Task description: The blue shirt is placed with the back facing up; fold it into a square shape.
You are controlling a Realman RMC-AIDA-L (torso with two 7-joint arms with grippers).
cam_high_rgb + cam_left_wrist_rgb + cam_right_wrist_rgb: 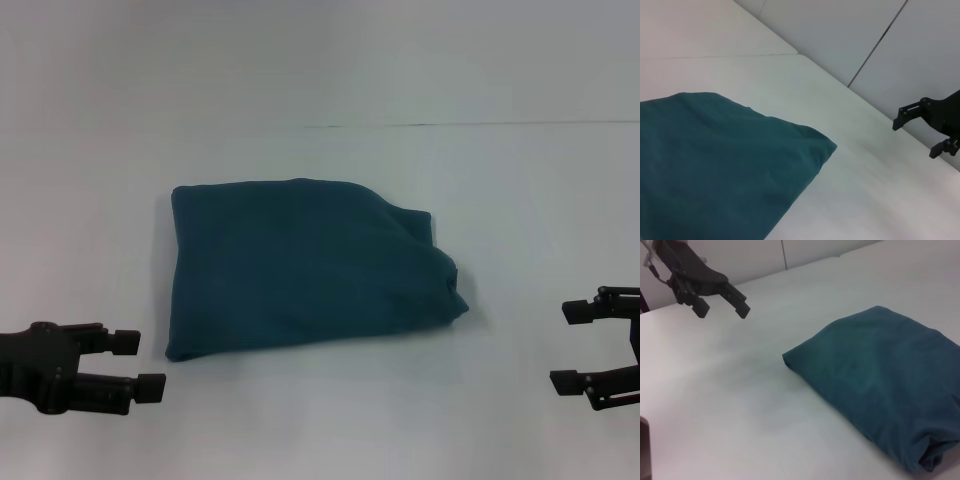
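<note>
The blue shirt (305, 268) lies folded into a thick, roughly square bundle on the white bench (320, 420), its flat side up and bunched layers showing at the edge toward the right arm. The left tool (140, 362) hangs just off the shirt's near corner on the left arm's side, fingers spread apart and holding nothing. The right tool (565, 345) hangs well apart from the shirt's bunched edge, its fingers also spread wide and empty. Neither tool touches the fabric.
</note>
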